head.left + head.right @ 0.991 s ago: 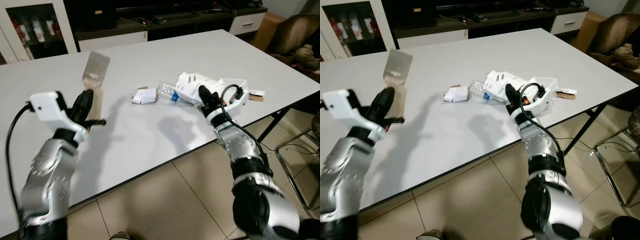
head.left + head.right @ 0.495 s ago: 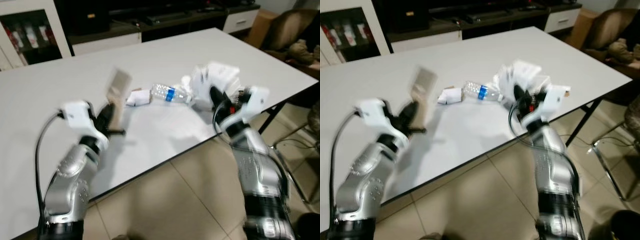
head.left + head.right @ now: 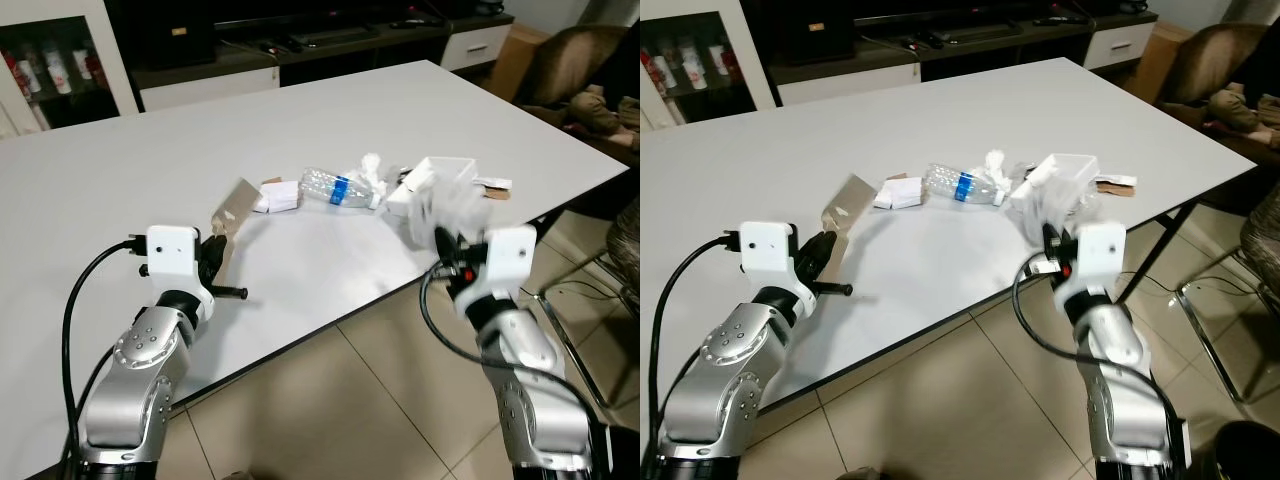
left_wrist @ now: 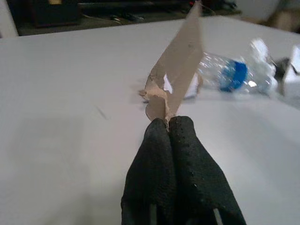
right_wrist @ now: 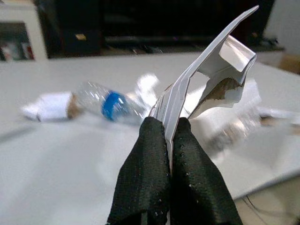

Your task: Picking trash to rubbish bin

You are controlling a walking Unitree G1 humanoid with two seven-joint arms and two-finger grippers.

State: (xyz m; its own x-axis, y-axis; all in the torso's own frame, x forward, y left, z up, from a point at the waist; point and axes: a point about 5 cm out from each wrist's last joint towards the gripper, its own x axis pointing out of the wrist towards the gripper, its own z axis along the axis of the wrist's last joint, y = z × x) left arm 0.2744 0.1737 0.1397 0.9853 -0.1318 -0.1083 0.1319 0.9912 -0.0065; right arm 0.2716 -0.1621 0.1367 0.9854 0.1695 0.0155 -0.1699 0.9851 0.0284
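Note:
My left gripper (image 3: 216,258) is shut on a torn brown cardboard piece (image 3: 233,204), held low over the near part of the white table (image 3: 120,170). The left wrist view shows the cardboard piece (image 4: 178,65) pinched at the gripper (image 4: 168,123). My right gripper (image 3: 441,241), at the table's front edge, is shut on a flattened white carton (image 5: 211,61); the carton looks blurred in the eye views. A crushed clear bottle with a blue label (image 3: 335,187), a small white box (image 3: 281,195), crumpled paper (image 3: 374,170) and an open white box (image 3: 450,175) lie mid-table.
A small brown scrap (image 3: 492,186) lies near the table's right edge. A metal chair frame (image 3: 595,310) stands on the tiled floor to the right, with a brown armchair (image 3: 585,70) behind it. A dark TV cabinet (image 3: 300,40) runs along the back wall.
Both arms have drawn back toward the table's near edge. The left one lowered the cardboard; the right one carried the white carton away from the pile. The camera also shifted.

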